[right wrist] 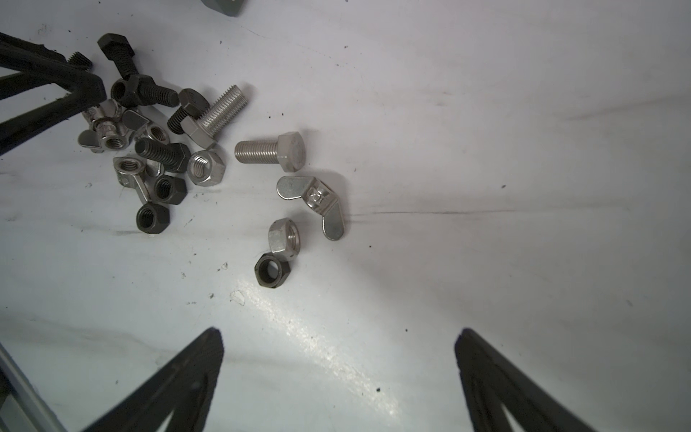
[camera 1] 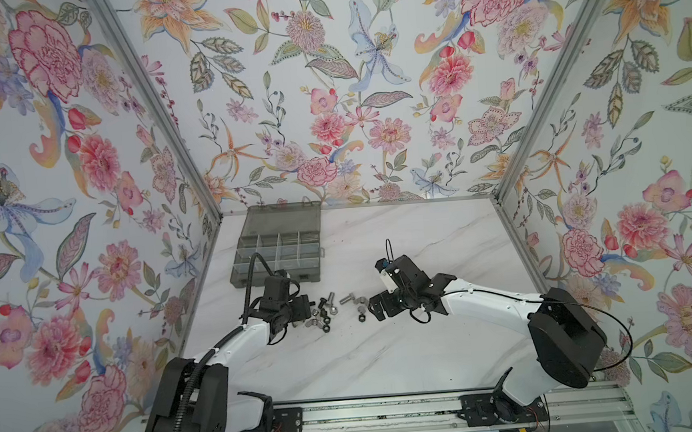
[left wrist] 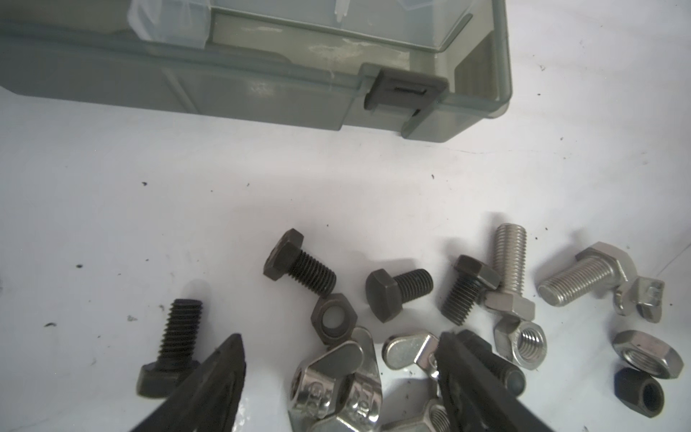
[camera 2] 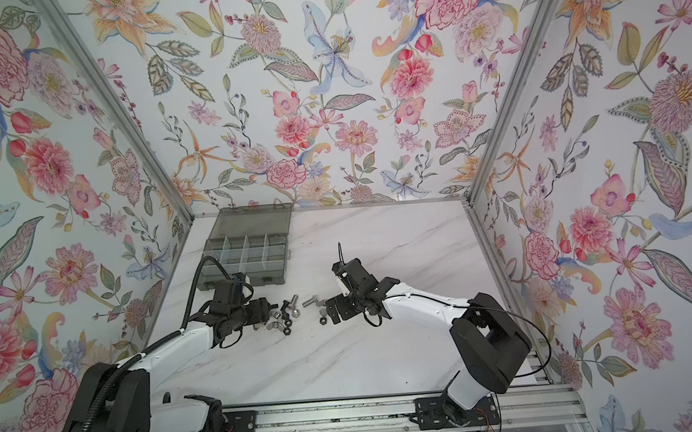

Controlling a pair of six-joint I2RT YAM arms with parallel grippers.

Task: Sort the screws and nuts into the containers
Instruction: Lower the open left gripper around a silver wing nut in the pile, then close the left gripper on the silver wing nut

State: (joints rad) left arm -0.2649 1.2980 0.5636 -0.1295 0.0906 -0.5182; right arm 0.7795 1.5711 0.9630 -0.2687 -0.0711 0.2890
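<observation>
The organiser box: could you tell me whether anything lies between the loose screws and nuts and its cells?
Nothing visible does. In the left wrist view only bare table separates the screws and nuts from the organiser box, and in a top view its lid lies open.

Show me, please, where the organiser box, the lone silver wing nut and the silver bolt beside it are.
organiser box [camera 1: 284, 218]: in a top view, on its open lid.
silver wing nut [right wrist: 318, 196]: right wrist view, on its centre hub.
silver bolt [right wrist: 292, 146]: right wrist view, on its hex head.
</observation>
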